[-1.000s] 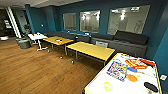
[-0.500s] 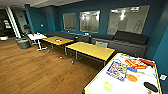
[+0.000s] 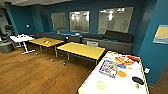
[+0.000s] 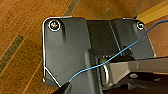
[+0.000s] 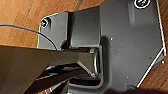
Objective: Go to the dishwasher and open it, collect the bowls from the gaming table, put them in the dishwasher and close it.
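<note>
The gaming table (image 3: 113,87), with a glossy white top and a yellow rim, stands at the lower right of the head view. Three bowls rest on it: a lime-yellow bowl (image 3: 101,85) near the front, an orange bowl (image 3: 121,74) further back, and a black bowl (image 3: 137,80) by the right edge. The dishwasher is out of view. Both wrist views look past the robot's own dark plates to the wooden floor (image 4: 20,37) below, and neither gripper holds anything that I can see.
A colourful flat box (image 3: 108,68) and red and orange items (image 3: 123,60) also lie on the white top. Two yellow-topped tables (image 3: 82,50) (image 3: 46,42) and a small white table (image 3: 21,38) stand ahead, with a dark sofa (image 3: 112,40) along the blue wall. Wooden floor (image 3: 32,72) stretches to the left.
</note>
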Tool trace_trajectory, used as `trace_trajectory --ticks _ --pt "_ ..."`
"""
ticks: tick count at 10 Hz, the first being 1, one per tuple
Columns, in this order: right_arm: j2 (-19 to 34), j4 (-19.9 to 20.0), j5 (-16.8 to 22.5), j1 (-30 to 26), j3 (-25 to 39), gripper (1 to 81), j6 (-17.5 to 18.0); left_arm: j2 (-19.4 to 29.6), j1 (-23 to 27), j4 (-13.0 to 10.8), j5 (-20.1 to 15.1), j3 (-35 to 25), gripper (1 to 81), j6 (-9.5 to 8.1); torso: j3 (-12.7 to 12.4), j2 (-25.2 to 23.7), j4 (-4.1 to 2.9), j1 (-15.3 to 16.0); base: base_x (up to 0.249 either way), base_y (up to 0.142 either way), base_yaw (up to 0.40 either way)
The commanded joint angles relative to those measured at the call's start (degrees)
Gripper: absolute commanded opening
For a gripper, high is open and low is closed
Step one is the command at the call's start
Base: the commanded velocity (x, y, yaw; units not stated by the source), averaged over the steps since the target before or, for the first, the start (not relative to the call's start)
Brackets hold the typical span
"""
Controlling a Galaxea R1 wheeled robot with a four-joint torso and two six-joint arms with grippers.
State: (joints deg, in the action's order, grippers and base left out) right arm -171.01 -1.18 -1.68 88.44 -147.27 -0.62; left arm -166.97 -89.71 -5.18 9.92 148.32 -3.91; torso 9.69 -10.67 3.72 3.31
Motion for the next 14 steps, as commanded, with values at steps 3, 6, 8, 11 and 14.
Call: trace_trajectory --ticks 3,6,8,11,14 --pt "0.2 -0.6 3.2 -2.4 0.3 81.1 -0.2 0.2 1.8 -0.4 -3.4 -0.2 81.1 0.05 0.0 0.0 0.0 0.0 0.0 0.0 -0.4" --pt "0.1 -0.6 3.2 -2.4 0.3 81.1 -0.1 0.3 1.8 0.0 -3.4 -0.2 81.1 0.05 0.0 0.0 0.0 0.0 0.0 0.0 -0.4" --pt "0.1 -0.6 3.2 -2.5 0.0 81.1 -0.1 0.3 1.8 0.3 -3.4 -0.2 81.1 0.05 0.0 0.0 0.0 0.0 0.0 0.0 -0.4" --pt "-0.1 -0.6 3.2 -2.7 -0.2 81.1 -0.2 0.3 1.9 0.3 -3.3 -0.1 81.1 -0.04 0.0 0.0 0.0 0.0 0.0 0.0 -0.379" --pt "-0.1 -0.5 3.2 -2.6 -0.2 81.1 -0.1 0.3 1.9 0.3 -3.3 -0.1 81.1 -0.04 0.0 0.0 0.0 0.0 0.0 -0.021 -0.118"
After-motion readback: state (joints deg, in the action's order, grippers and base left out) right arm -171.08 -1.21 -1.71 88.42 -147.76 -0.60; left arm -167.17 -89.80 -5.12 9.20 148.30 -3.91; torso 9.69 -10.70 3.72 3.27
